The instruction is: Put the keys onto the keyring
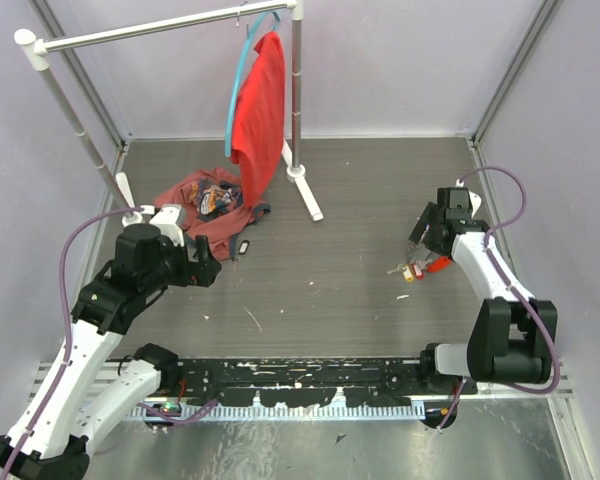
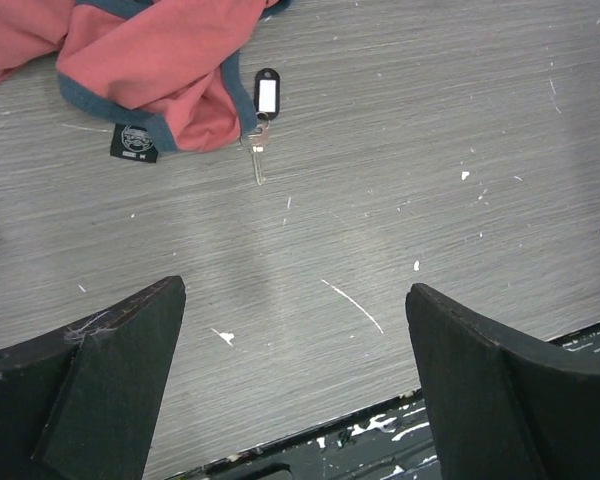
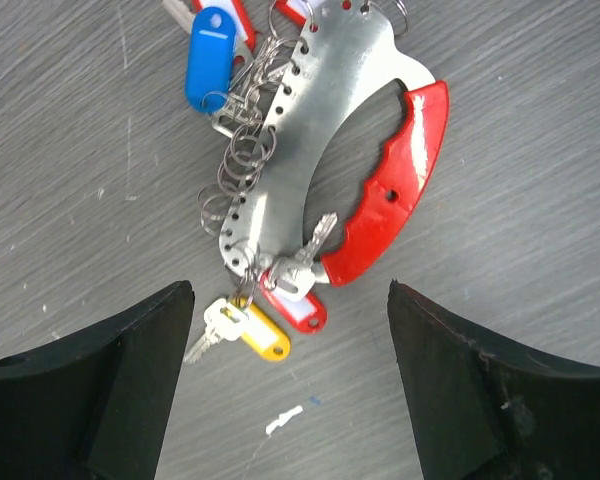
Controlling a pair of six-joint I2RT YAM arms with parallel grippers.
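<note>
Right hand (image 3: 290, 290) fingers apart over one keyring (image 3: 325, 110), left hand (image 2: 295, 288) spread wide, one blue-tagged key (image 3: 208, 60), one yellow-tagged key (image 3: 255, 335)

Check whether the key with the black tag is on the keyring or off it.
Off. The black-tagged key lies beside the red cloth, across the table from the keyring under the right gripper.

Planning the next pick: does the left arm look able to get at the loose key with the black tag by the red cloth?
Probably yes. The key lies flat on bare table ahead of the open left gripper, its head right at the red cloth's hem; nothing lies between them.
</note>
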